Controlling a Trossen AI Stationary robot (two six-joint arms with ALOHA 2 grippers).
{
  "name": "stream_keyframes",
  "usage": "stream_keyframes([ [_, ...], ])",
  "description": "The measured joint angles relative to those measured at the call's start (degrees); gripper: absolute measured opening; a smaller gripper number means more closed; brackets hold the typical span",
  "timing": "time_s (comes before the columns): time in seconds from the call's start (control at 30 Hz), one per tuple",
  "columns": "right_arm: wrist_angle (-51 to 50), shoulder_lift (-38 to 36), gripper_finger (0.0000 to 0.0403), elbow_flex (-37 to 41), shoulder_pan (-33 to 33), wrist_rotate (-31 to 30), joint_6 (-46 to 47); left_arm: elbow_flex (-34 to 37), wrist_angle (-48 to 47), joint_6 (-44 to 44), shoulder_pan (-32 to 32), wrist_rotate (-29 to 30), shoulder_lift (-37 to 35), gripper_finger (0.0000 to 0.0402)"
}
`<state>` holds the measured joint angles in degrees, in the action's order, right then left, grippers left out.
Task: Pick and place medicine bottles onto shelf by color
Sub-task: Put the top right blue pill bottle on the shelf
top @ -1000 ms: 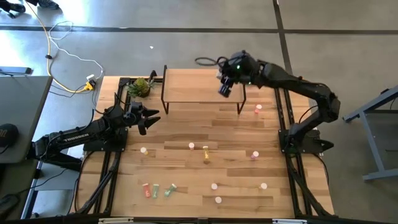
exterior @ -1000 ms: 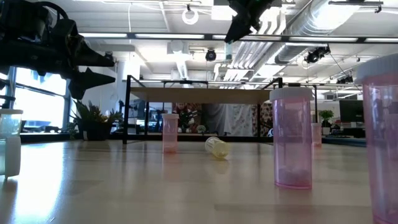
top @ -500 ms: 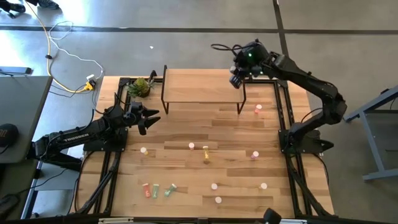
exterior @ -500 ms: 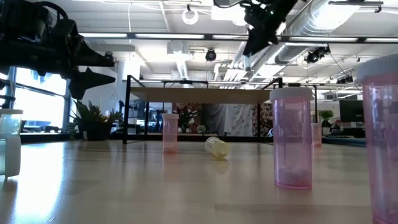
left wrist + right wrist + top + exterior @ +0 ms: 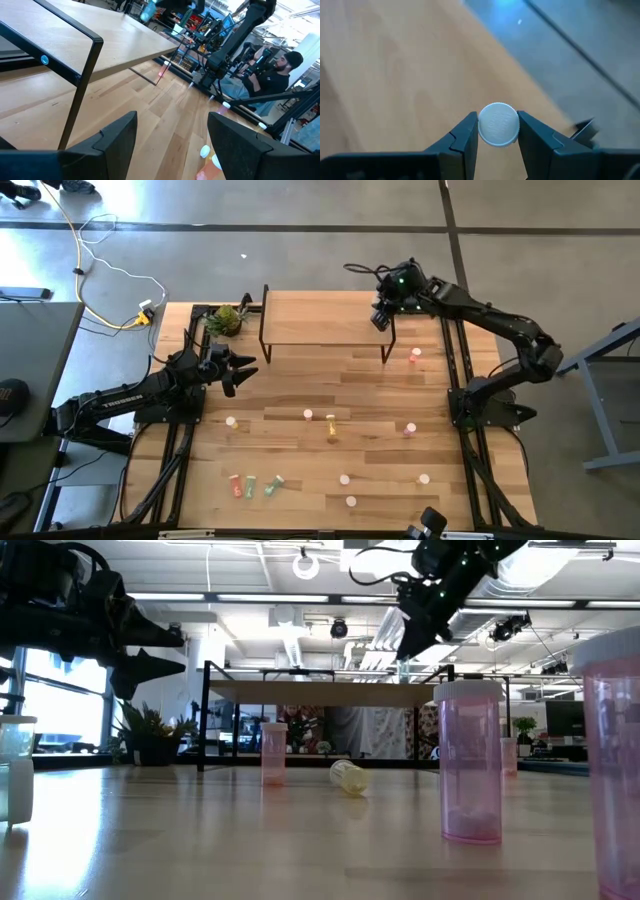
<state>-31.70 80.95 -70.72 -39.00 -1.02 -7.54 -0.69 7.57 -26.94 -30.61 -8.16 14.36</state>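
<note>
My right gripper (image 5: 381,318) hangs over the far right corner of the shelf (image 5: 320,320), shut on a small bottle with a pale ribbed cap (image 5: 498,124). The cap hides the bottle's body in the right wrist view. The shelf is a light wood top on thin black legs. Several bottles are on the table: pink ones (image 5: 416,356) (image 5: 409,429) upright, a yellow one (image 5: 332,425), and a small group (image 5: 255,485) lying near the front. My left gripper (image 5: 245,370) waits open at the table's left, with nothing between its fingers (image 5: 117,140). My right gripper pinches the bottle at its cap end (image 5: 498,124) between its two fingers, one on each opposite side. The fingers slant downward. The bottle is lifted clear above the shelf top, its cap facing the wrist.
A green-yellow pineapple-like object (image 5: 228,320) sits by the shelf's far left leg. Black rails run along both table sides (image 5: 180,450). A person (image 5: 280,70) sits beyond the table's right side. In the low view, pink bottles (image 5: 470,760) stand close by.
My right gripper has carried the bottle toward the table's right edge and downward, from above the shelf's right part to over its far right corner, rolling a little. Its fingers stay shut on the bottle.
</note>
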Motion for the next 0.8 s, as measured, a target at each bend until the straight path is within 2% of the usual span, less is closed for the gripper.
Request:
stream_keyframes([
  [0.23, 1.47, 0.07, 0.0108, -0.13, -3.33, 1.88, 0.34, -0.02, 0.00, -0.04, 0.00, 0.00, -0.01, 0.0234],
  [0.4, 2.91, 1.94, 0.0108, -0.13, -4.87, 4.35, 4.13, 0.00, 0.00, 0.07, 0.00, 0.02, -0.01, 0.0234],
  [0.8, 4.21, 4.49, 0.0108, -0.13, -4.03, 3.62, 5.61, 0.00, 0.00, 0.05, 0.00, 0.02, -0.01, 0.0234],
])
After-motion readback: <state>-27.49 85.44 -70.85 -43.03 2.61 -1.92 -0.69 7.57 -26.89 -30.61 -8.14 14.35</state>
